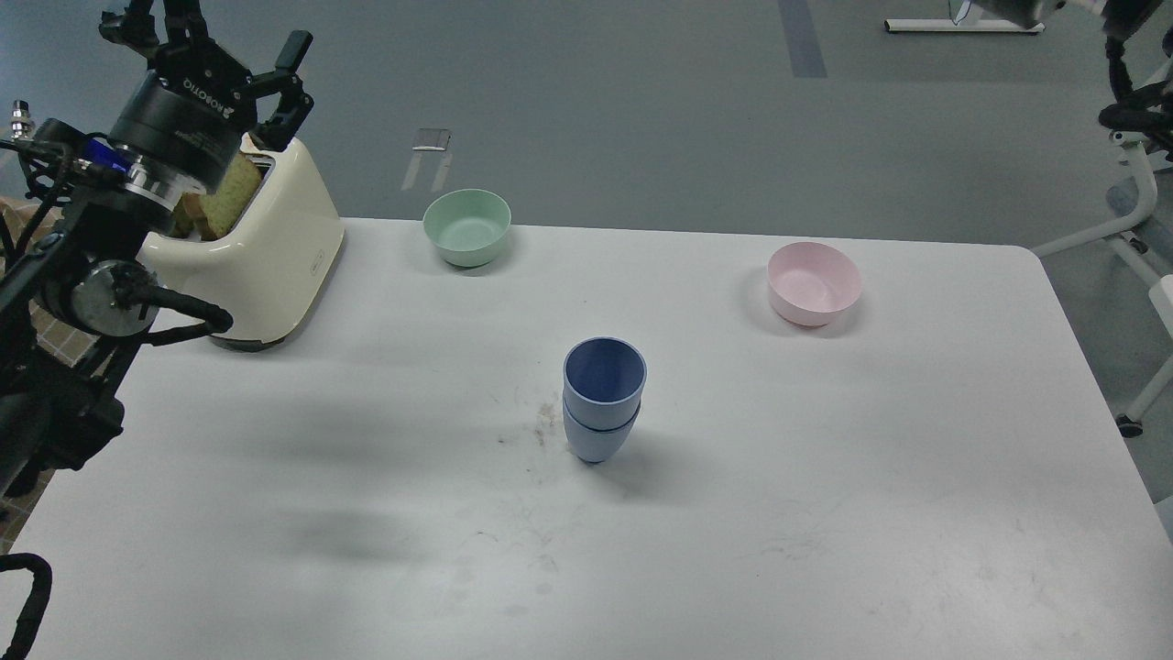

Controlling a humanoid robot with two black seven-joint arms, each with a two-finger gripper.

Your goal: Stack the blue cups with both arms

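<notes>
The two blue cups stand nested upright in the middle of the white table (825, 513). The upper cup (604, 374) sits inside the lower cup (596, 442), and nothing touches them. My left gripper (220, 41), lettered ROBOTIQ, is open and empty. It is raised at the far left above the toaster, far from the cups. My right gripper is out of view. Only a dark blurred part (1132, 92) shows at the top right corner, and I cannot tell what it is.
A cream toaster (275, 247) with bread slices in it stands at the back left under my left gripper. A mint-green bowl (466, 226) sits at the back centre. A pink bowl (814, 282) sits at the back right. White chair legs (1136, 238) stand beyond the right edge.
</notes>
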